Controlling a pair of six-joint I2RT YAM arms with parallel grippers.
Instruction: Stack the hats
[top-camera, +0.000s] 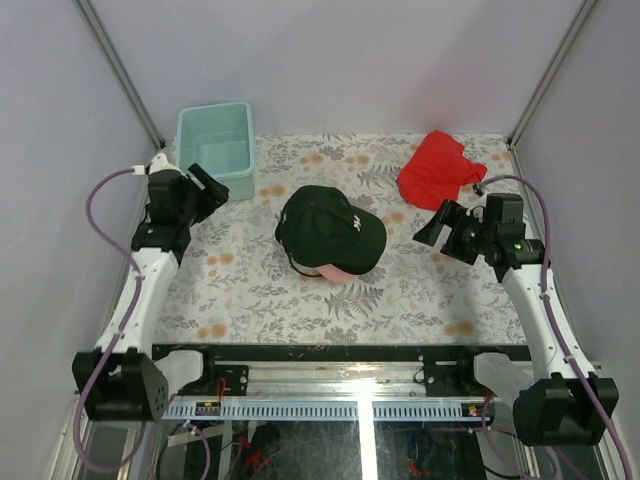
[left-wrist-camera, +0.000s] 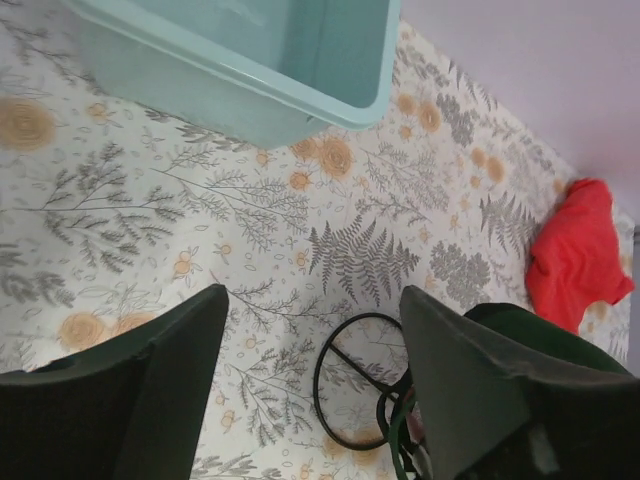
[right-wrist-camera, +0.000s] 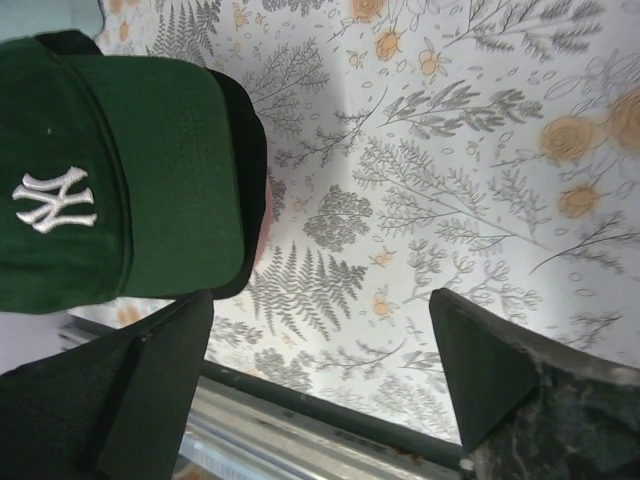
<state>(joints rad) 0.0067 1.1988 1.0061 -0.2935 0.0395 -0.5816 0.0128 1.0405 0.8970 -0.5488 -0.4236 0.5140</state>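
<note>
Middle of tabletop (top-camera: 400, 290): dark green cap (top-camera: 328, 228) with white logo, seated over pink cap (top-camera: 340, 271); only a sliver of pink brim showing at the near edge. Reads as stack done for these two; nothing else to stack in view.

Left gripper (top-camera: 208, 185) released, holding nothing, just beside mint tub (top-camera: 214, 150) at far left. Right gripper (top-camera: 435, 225) likewise spread and empty, near red cloth (top-camera: 438, 168), fingers aimed toward the caps. Both well apart from the stack, probably so as not to nudge it.

Tabletop pale, floral-printed, flat. Plain grey walls (top-camera: 330, 60) on three sides, metal posts (top-camera: 118, 70) in far corners, black rail (top-camera: 340, 352) along near edge.
</note>
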